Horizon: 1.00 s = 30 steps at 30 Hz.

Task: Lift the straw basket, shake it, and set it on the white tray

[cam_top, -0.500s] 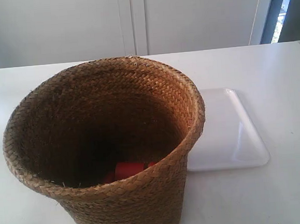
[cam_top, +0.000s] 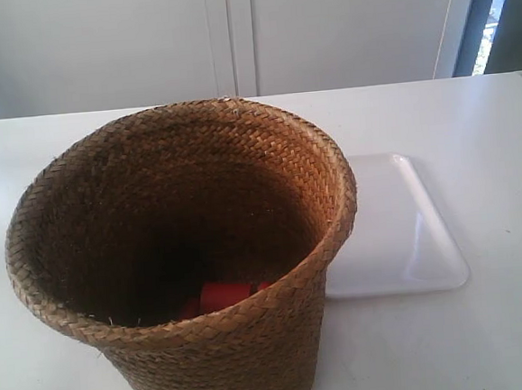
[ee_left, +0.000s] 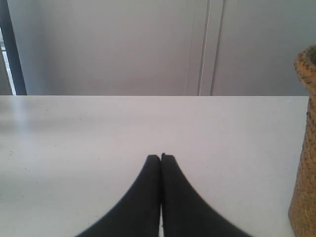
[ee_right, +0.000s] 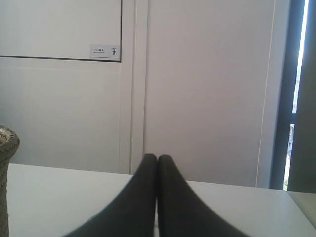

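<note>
The straw basket (cam_top: 229, 360) stands upright on the white table, brown and woven, filling the near middle of the exterior view. Red objects (cam_top: 222, 296) lie at its bottom. Beside it, on the exterior view's right, lies the white tray (cam_top: 399, 229), partly hidden behind the basket's rim. No arm shows in the exterior view. My left gripper (ee_left: 161, 157) is shut and holds nothing; a strip of the straw basket (ee_left: 303, 163) shows to one side of it. My right gripper (ee_right: 157, 157) is shut and holds nothing.
The white table (cam_top: 472, 115) runs back to a pale wall with closed panel doors (cam_top: 230, 35). A dark window frame (cam_top: 499, 5) stands at the exterior view's far right. A small label (ee_right: 104, 51) is fixed to the wall panel in the right wrist view.
</note>
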Each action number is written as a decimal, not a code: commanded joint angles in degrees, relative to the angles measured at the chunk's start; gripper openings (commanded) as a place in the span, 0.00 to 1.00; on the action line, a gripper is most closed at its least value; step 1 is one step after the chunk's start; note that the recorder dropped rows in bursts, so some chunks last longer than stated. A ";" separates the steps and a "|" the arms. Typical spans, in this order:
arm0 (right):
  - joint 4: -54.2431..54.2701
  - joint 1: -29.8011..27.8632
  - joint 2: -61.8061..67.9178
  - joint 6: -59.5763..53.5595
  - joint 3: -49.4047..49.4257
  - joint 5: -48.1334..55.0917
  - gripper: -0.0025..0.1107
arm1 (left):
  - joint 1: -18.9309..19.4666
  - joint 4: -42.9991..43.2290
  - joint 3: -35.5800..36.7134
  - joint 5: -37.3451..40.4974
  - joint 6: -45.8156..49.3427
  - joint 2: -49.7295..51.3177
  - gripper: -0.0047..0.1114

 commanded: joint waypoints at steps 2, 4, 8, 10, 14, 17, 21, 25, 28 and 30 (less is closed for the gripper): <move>-0.47 0.21 -0.24 0.10 0.31 -0.12 0.02 | 0.23 -0.18 0.16 -0.30 -0.01 -0.28 0.04; -0.47 0.22 -0.24 0.10 0.31 -0.25 0.02 | 0.23 -0.18 0.16 -0.30 -0.01 -0.28 0.04; -0.47 0.22 -0.24 0.10 0.31 -0.25 0.02 | 0.23 -0.18 0.16 -0.30 -0.01 -0.28 0.04; -0.47 0.22 -0.24 0.10 0.31 -0.25 0.02 | 0.23 -0.18 0.16 -0.30 -0.01 -0.28 0.04; -0.47 0.22 -0.24 0.39 0.31 -0.36 0.02 | 0.23 -0.18 0.16 -0.30 -0.01 -0.28 0.04; -0.47 0.22 -0.24 0.39 0.31 -0.36 0.02 | 0.23 -0.18 0.16 -0.30 -0.01 -0.28 0.04; -0.47 0.22 -0.24 4.87 0.31 -0.41 0.02 | 0.23 -0.18 0.16 -0.19 -0.01 -0.28 0.04; -0.47 0.22 -0.24 8.87 0.31 -0.41 0.02 | 0.23 -0.18 0.16 -0.19 -0.01 -0.28 0.04; -0.47 0.22 -0.24 8.87 0.31 -0.41 0.02 | 0.23 -0.18 0.16 -0.19 -0.01 -0.28 0.04; -0.47 0.22 -0.24 8.87 0.31 -0.41 0.02 | 0.23 -0.18 0.16 -0.19 -0.01 -0.28 0.04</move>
